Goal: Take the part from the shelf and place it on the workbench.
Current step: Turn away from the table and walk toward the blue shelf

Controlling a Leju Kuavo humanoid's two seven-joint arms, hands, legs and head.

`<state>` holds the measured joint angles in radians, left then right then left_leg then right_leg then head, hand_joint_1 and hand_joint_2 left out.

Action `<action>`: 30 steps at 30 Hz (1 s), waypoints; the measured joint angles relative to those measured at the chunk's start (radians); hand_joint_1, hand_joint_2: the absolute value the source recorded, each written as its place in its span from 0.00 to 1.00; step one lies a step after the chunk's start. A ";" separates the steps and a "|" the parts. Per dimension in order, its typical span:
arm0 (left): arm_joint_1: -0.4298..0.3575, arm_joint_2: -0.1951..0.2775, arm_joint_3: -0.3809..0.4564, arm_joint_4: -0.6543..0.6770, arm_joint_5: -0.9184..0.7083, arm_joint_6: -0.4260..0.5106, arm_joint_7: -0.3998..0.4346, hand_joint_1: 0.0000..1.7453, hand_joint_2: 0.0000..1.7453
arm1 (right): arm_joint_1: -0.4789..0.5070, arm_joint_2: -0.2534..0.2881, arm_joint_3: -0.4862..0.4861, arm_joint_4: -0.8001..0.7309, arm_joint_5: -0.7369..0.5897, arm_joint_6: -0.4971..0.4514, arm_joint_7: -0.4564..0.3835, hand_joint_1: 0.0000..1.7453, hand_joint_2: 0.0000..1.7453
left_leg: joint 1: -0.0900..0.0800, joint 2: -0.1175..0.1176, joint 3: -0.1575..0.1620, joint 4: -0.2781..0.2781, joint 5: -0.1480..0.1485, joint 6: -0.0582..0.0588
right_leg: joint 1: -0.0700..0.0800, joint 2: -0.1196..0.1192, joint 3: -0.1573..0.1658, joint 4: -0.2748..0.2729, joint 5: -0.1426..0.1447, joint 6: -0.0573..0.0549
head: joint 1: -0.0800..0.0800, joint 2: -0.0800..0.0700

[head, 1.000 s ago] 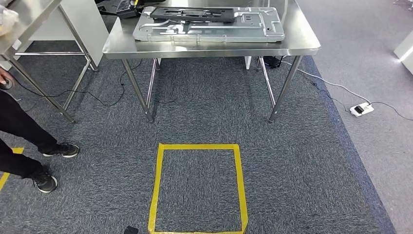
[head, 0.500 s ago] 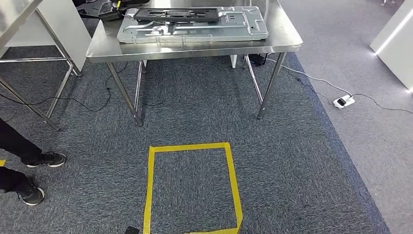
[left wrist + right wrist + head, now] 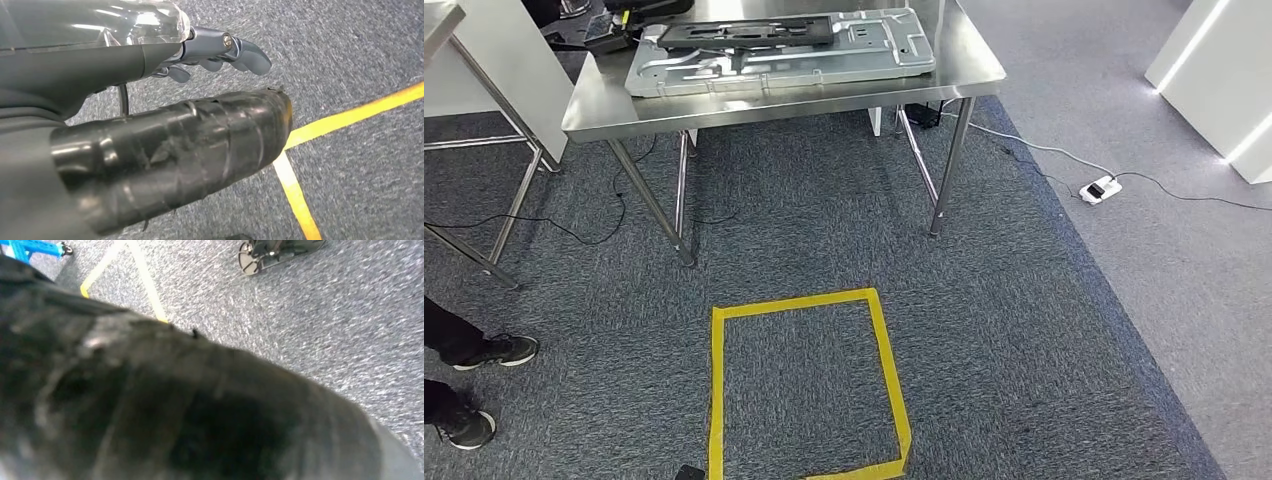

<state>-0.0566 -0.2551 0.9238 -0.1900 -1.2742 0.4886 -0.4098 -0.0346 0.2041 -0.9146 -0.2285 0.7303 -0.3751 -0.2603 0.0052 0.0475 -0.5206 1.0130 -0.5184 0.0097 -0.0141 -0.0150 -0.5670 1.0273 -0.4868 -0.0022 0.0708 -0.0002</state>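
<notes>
The steel workbench (image 3: 969,72) stands ahead at the top of the head view. On it lies a large silver sheet-metal panel (image 3: 869,55) with a flat black part (image 3: 744,33) on top. My left hand (image 3: 190,130) hangs over the carpet in its wrist view, its tape-wrapped thumb and its fingers (image 3: 242,50) apart, with nothing between them. In the right wrist view my right hand (image 3: 175,415) is a dark blurred mass close to the lens, so I cannot make out its fingers.
A yellow tape square (image 3: 716,400) marks the grey carpet in front of the workbench. A person's black shoes (image 3: 496,350) are at the left edge. A second steel table (image 3: 484,80) stands far left. A white power strip (image 3: 1100,188) and a white cabinet (image 3: 1214,70) are at right.
The whole picture has shifted left as my view turned right: workbench, tape square and person all slid leftward. Nothing on the workbench has moved.
</notes>
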 joint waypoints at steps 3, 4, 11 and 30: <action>0.002 0.000 0.000 0.000 0.000 0.000 0.005 0.00 0.00 | 0.001 0.000 0.001 0.000 0.007 0.000 0.012 0.00 0.00 | 0.005 -0.029 -0.055 0.128 -0.083 -0.013 | -0.003 0.011 -0.004 -0.005 0.007 -0.017 | 0.000 0.000; 0.004 0.000 0.000 0.000 0.000 0.000 0.006 0.00 0.00 | 0.002 0.000 0.001 0.000 0.010 0.000 0.015 0.00 0.00 | 0.006 -0.034 -0.087 0.197 -0.116 -0.015 | -0.001 0.016 -0.006 -0.005 0.008 -0.019 | 0.000 0.000; 0.013 0.000 0.001 0.000 0.000 -0.001 0.013 0.00 0.00 | 0.009 0.004 0.001 0.000 0.015 -0.002 0.039 0.00 0.00 | 0.003 -0.070 -0.011 0.032 -0.001 0.005 | 0.005 0.062 -0.007 0.000 0.010 -0.015 | 0.000 0.000; 0.015 -0.002 0.005 0.000 0.006 -0.013 0.004 0.00 0.00 | 0.019 0.011 0.002 0.003 0.030 -0.001 0.066 0.00 0.00 | -0.003 0.024 0.013 -0.007 -0.002 0.008 | 0.006 -0.011 -0.001 0.002 -0.001 0.003 | 0.000 0.000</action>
<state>-0.0418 -0.2575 0.9287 -0.1900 -1.2683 0.4757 -0.4062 -0.0153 0.2149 -0.9125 -0.2258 0.7601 -0.3758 -0.1938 0.0027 0.0714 -0.5080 1.0062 -0.5205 0.0180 -0.0085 -0.0261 -0.5678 1.0296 -0.4879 0.0003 0.0709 -0.0003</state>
